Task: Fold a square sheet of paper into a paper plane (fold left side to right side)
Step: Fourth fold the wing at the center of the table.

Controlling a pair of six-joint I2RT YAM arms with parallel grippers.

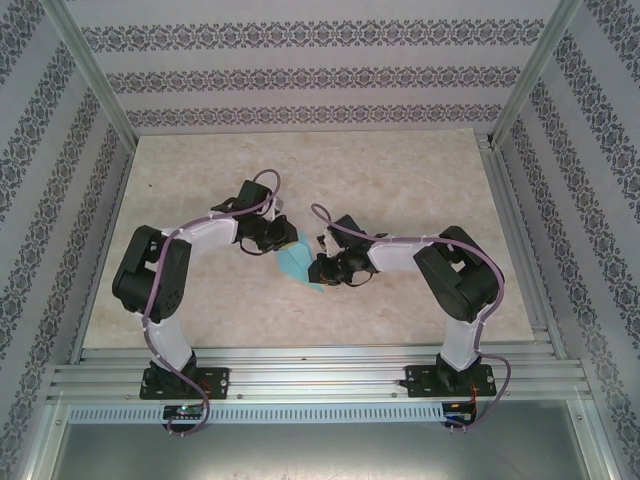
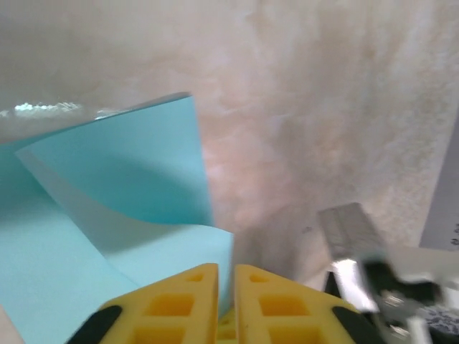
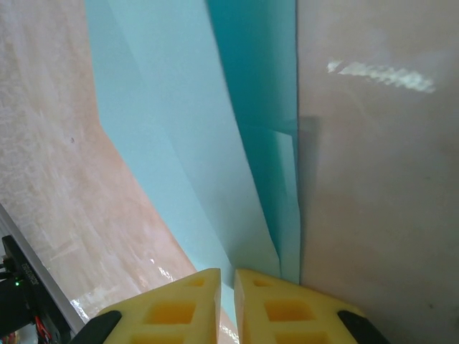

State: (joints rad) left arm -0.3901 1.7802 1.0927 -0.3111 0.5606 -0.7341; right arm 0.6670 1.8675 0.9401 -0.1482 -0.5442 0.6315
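- Top external view, nearest edge: two bases are counted, the left base (image 1: 183, 380) and the right base (image 1: 448, 378). They are bolted to the rail side by side, so that both arms can be bent over one working spot.
- Two arms are counted, the left arm (image 1: 160, 270) and the right arm (image 1: 455, 270). Their elbows are turned outward and their wrists inward, which is judged to keep the links off the paper.
- Two grippers are brought close together at the table's middle. The left gripper (image 1: 283, 240) is set at the paper's upper left and the right gripper (image 1: 320, 268) at its lower right.
- One blue thing is counted: the square sheet of paper (image 1: 296, 262), lying between the grippers and partly hidden by them.
- Seen from the left wrist, the left gripper's (image 2: 226, 276) jaws are drawn to a thin slit, and the sheet's (image 2: 122, 172) edge runs into it. One flap is held raised and curled, judged ready to be carried to the right side.
- Seen from the right wrist, the right gripper's (image 3: 228, 276) jaws are likewise narrowed onto the sheet's (image 3: 165, 129) edge, judged an anchor against sliding.
- Farthest, one marbled table (image 1: 400, 180) is enclosed by patterned walls (image 1: 300, 75).
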